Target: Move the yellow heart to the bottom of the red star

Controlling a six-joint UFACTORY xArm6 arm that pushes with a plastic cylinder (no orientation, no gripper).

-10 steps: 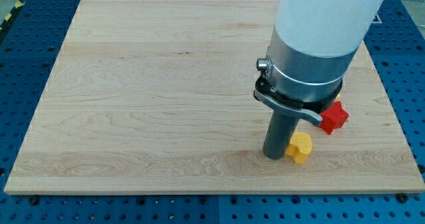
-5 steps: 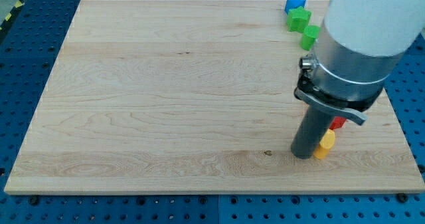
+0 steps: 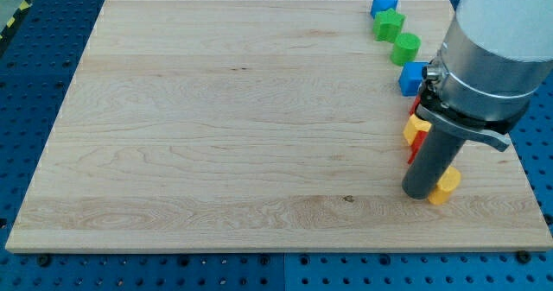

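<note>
My tip [image 3: 423,194] rests on the wooden board [image 3: 216,110] near its lower right corner. The yellow heart [image 3: 446,186] lies against the tip's right side, touching it. The rod and the arm's wide body cover most of the area above the heart. Only a red sliver [image 3: 416,145] shows just left of the rod, above the tip; its shape is hidden, so I cannot tell if it is the red star. The heart sits lower in the view than this red piece.
A line of blocks runs down the board's right side: a blue block [image 3: 384,4], a green star [image 3: 389,23], a green round block [image 3: 404,47], a blue block [image 3: 411,77], and a yellow block [image 3: 413,128] partly behind the arm.
The tip has slid to the view's right and pushed the yellow heart along with it. The arm has uncovered the row of blocks at the upper right and now hides the red star.
</note>
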